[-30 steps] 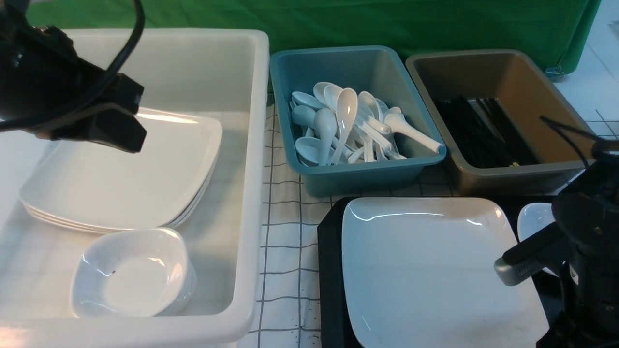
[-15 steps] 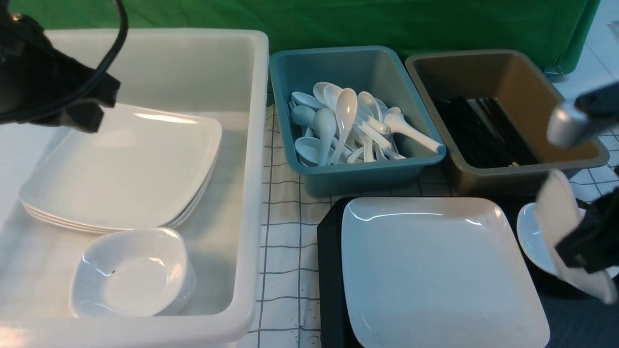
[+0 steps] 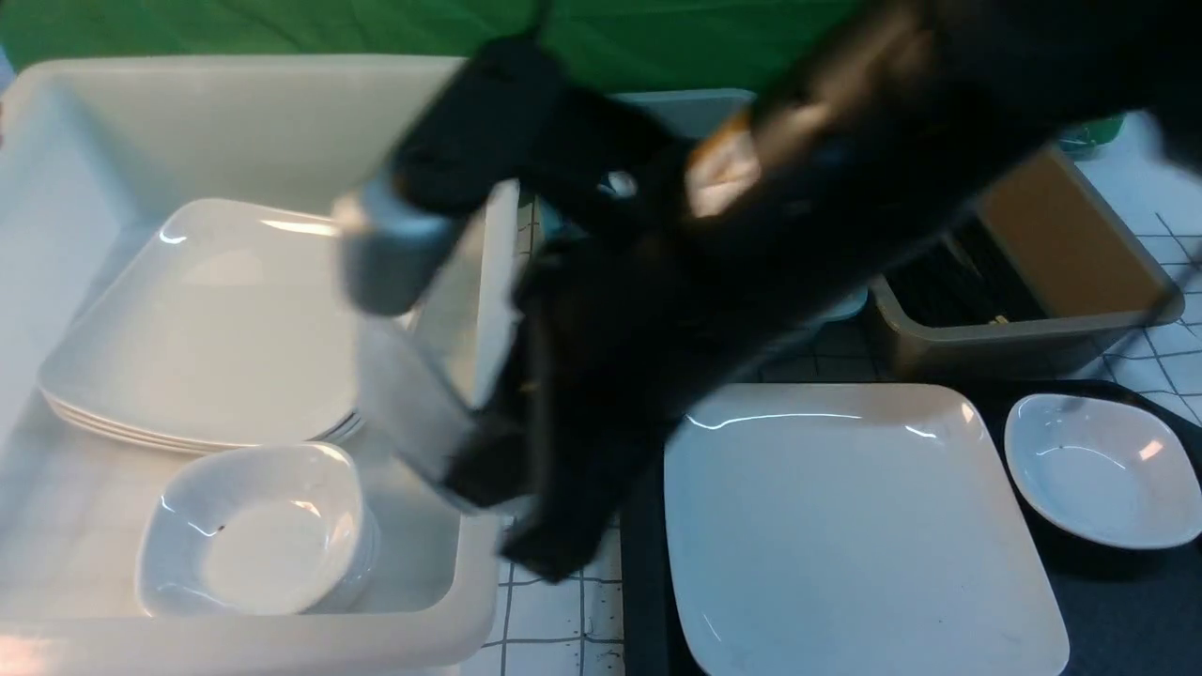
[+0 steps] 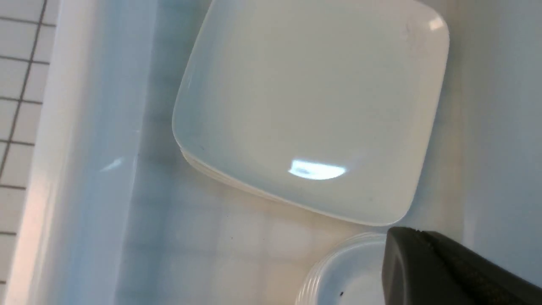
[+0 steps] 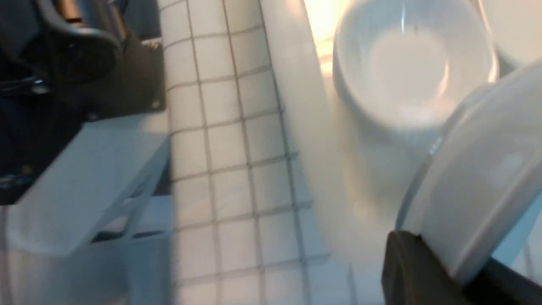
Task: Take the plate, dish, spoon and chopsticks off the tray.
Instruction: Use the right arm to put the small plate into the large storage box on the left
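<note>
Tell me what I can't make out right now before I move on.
- Teal tub: front view, contents hidden behind the right arm.
- Held dish: smeared by motion blur in front view; cut off by the right wrist view's edge.
- Left gripper: outside front view; left wrist view shows only part.
- Tray: front view, near edge cut off.

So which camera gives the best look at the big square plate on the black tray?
The front view: the plate shows almost whole, one corner behind the blurred arm. Neither wrist view shows it.
</note>
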`<state>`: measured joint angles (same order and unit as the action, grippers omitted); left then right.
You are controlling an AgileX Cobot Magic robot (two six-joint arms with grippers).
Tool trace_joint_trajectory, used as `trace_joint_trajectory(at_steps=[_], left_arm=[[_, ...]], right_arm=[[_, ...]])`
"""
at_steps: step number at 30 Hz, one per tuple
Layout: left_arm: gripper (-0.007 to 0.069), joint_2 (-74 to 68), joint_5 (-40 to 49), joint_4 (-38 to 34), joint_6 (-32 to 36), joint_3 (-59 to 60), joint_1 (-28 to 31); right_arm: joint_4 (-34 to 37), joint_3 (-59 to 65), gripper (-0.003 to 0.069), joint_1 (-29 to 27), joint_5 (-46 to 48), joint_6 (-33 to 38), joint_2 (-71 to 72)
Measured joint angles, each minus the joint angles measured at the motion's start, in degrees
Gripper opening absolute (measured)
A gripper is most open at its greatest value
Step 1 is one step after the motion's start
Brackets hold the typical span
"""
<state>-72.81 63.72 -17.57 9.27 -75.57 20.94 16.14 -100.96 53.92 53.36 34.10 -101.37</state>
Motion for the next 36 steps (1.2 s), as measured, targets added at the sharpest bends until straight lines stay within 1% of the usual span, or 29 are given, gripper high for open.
trace_joint_trajectory(at_steps=[1, 2, 3, 4, 6, 10, 15, 17, 21, 27, 30, 32, 33, 36], left_arm=[[0.0006, 0.0, 0.3, -1.5, 0.5, 0.0, 1.0], [0.0006, 0.0, 0.5, -4.2, 1.1, 0.0, 4.2], [0.0006, 0.0, 0.5, -4.6, 1.3, 0.0, 4.6], [0.0006, 0.0, 0.8, -7.0, 2.1, 0.0, 6.9], [0.0006, 0.0, 0.8, -9.2, 3.4, 0.0, 8.5], [0.0006, 0.0, 0.9, -11.0, 5.5, 0.0, 8.7], [0.0006, 0.0, 0.9, -11.2, 8.5, 0.0, 8.7], [0.0006, 0.0, 0.9, -11.3, 8.6, 0.0, 8.7], [0.0006, 0.0, 0.9, -11.5, 8.8, 0.0, 8.7], [0.0007, 0.0, 0.9, -11.9, 8.8, 0.0, 8.7], [0.0008, 0.0, 0.9, -11.9, 8.8, 0.0, 8.7], [0.0008, 0.0, 0.9, -12.0, 8.8, 0.0, 8.7], [0.0009, 0.0, 0.9, -12.0, 8.8, 0.0, 8.7], [0.0015, 0.0, 0.9, -12.1, 8.8, 0.0, 8.7]], right_arm=[[-0.2, -1.9, 0.0076, 0.8, -0.9, 1.4, -2.3], [-0.3, -4.7, 0.0076, 1.9, -2.7, 3.4, -5.6], [-0.3, -4.7, 0.0076, 1.9, -2.9, 3.4, -5.6], [-0.6, -8.1, 0.0076, 2.9, -4.7, 5.9, -9.2], [-1.3, -11.4, 0.0076, 4.0, -6.7, 9.1, -13.8], [-2.9, -14.4, 0.0076, 4.7, -9.3, 12.9, -20.4], [-7.7, -14.7, 0.0085, 4.7, -10.1, 13.8, -25.2], [-9.5, -14.9, 0.0101, 4.7, -10.2, 14.2, -26.3], [-10.1, -15.0, 0.0141, 4.7, -10.3, 14.2, -26.6], [-10.7, -15.0, 0.0357, 5.2, -10.1, 10.7, -26.4], [-10.8, -15.0, 0.0442, 5.9, -9.9, 7.9, -24.8], [-10.8, -15.0, 0.047, 6.3, -9.0, 6.2, -22.8], [-10.8, -15.0, 0.0474, 6.3, -8.7, 6.1, -22.6], [-11.3, -15.0, 0.0472, 6.3, -4.9, 2.8, -18.2]])
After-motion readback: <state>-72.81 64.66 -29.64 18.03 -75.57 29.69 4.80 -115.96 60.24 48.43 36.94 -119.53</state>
